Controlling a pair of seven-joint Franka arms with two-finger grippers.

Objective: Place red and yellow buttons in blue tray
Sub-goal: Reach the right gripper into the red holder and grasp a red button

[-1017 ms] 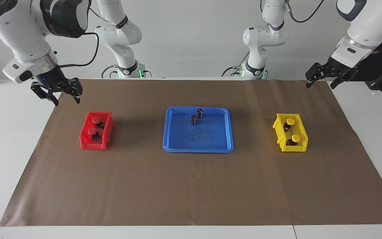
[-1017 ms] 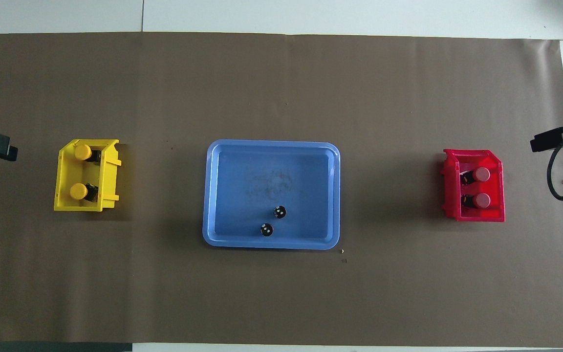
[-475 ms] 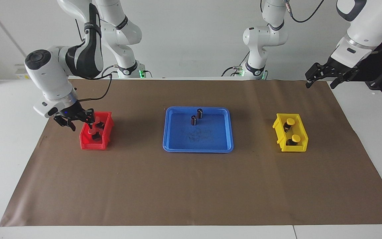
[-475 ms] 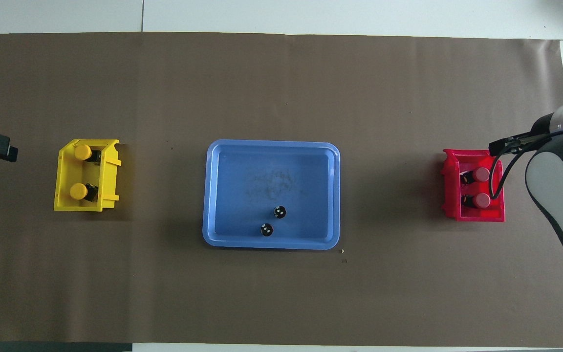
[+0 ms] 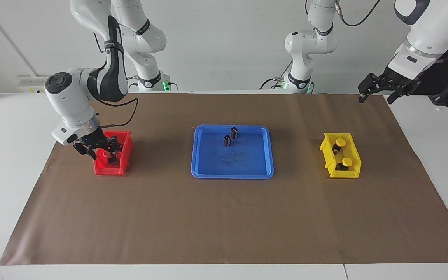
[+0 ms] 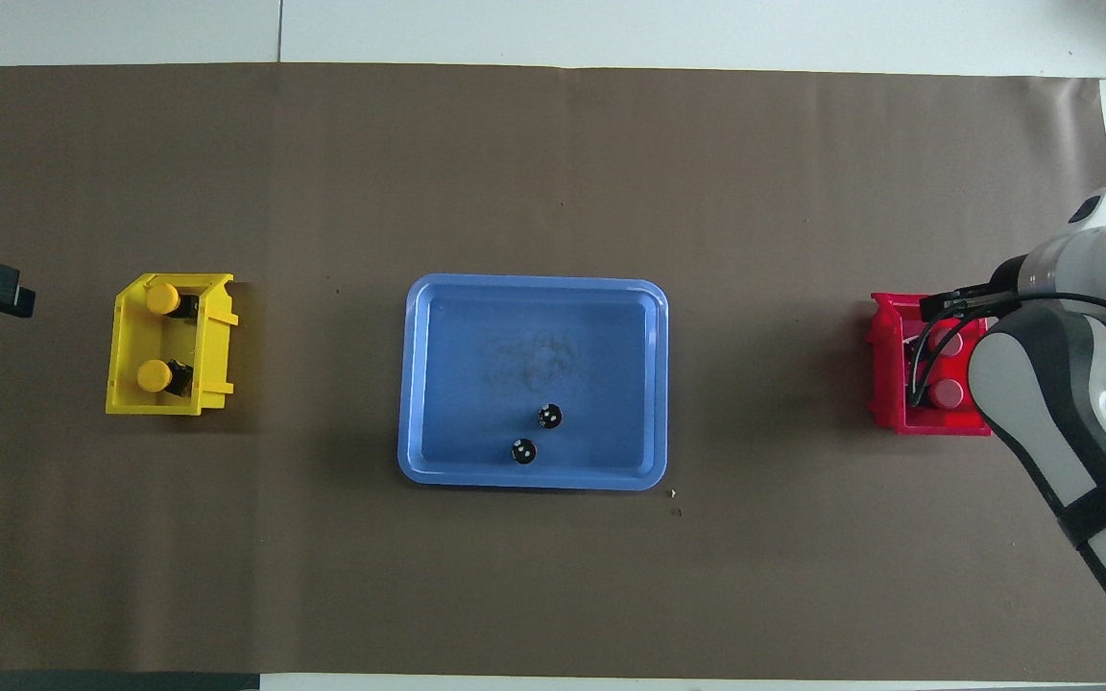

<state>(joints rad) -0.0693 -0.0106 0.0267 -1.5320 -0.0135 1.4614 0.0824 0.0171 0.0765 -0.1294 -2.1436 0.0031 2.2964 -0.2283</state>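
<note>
Holding two dark cylinders [image 5: 230, 137], blue tray [image 5: 265, 171] sits between bins; left jaws released, right jaws part open.

A wide shallow blue plastic tray [image 6: 419, 384] holds two dark cylinders [image 6: 537, 433]. The right arm [image 6: 1062, 403] overlaps a small red plastic bin [image 6: 884, 384].

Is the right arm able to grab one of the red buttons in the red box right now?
Probably yes. The right gripper is just above the open-topped red bin, over the red buttons. Nothing covers them. It has not gripped one yet.
</note>
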